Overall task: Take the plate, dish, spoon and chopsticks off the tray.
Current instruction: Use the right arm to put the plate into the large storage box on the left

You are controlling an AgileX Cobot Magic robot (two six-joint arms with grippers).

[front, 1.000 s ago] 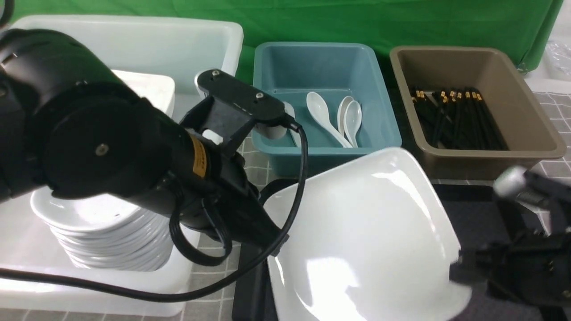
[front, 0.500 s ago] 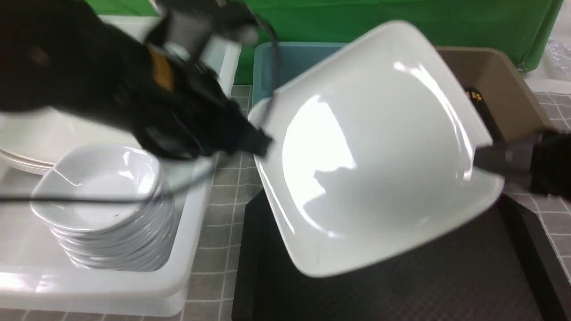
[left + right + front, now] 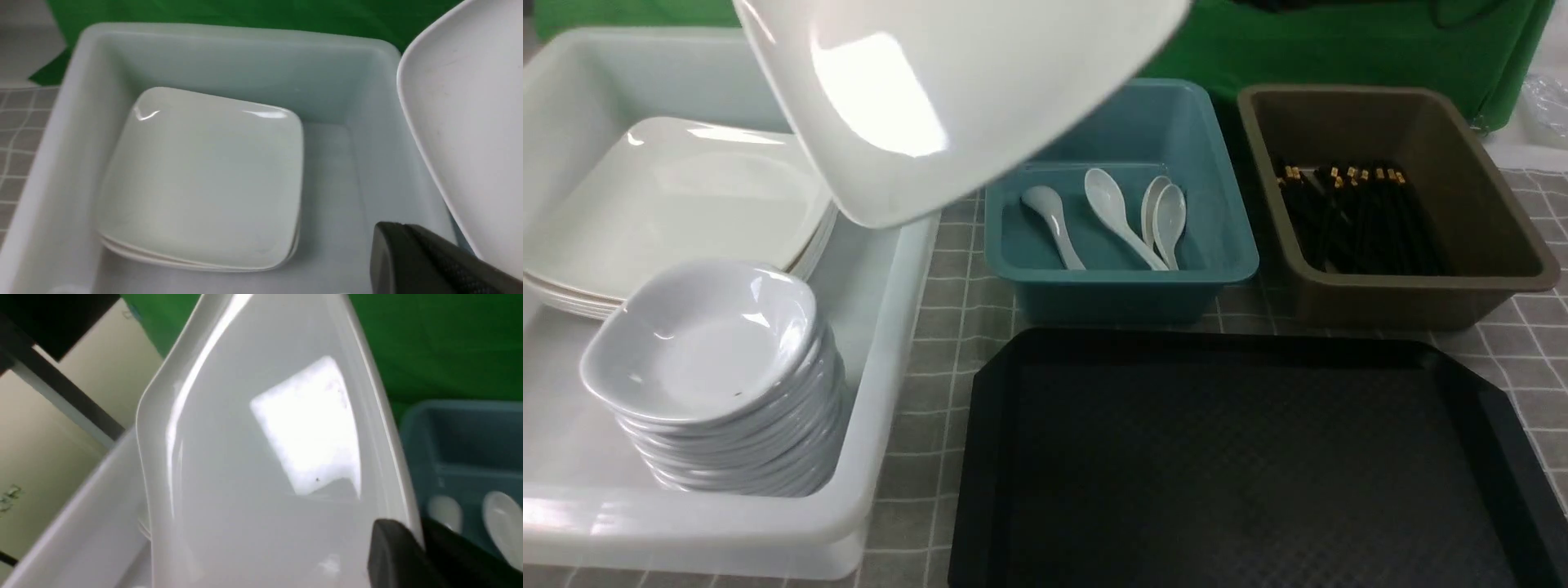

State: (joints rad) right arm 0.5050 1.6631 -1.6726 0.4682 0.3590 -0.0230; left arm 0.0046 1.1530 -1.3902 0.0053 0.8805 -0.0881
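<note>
1. White tub (image 3: pixel 890 327): plate stack (image 3: pixel 686 196), dish stack (image 3: pixel 719 392). Teal tub (image 3: pixel 1111 298): spoons (image 3: pixel 1123 216). Brown tub (image 3: pixel 1421 306): chopsticks (image 3: pixel 1356 216).
2. Plate (image 3: pixel 947 82) hung tilted over white tub, corner down.
3. R gripper (image 3: pixel 402 539) pinched its rim; L gripper (image 3: pixel 408 253): empty.

I see the plate (image 3: pixel 947 82) above the bin (image 3: pixel 882 327); the tray (image 3: pixel 1233 457) lies right of the bin, before the spoon tub (image 3: pixel 1119 294)

plate (image 3: pixel 947 90) raised, shifted left above tub (image 3: pixel 686 535)
</note>
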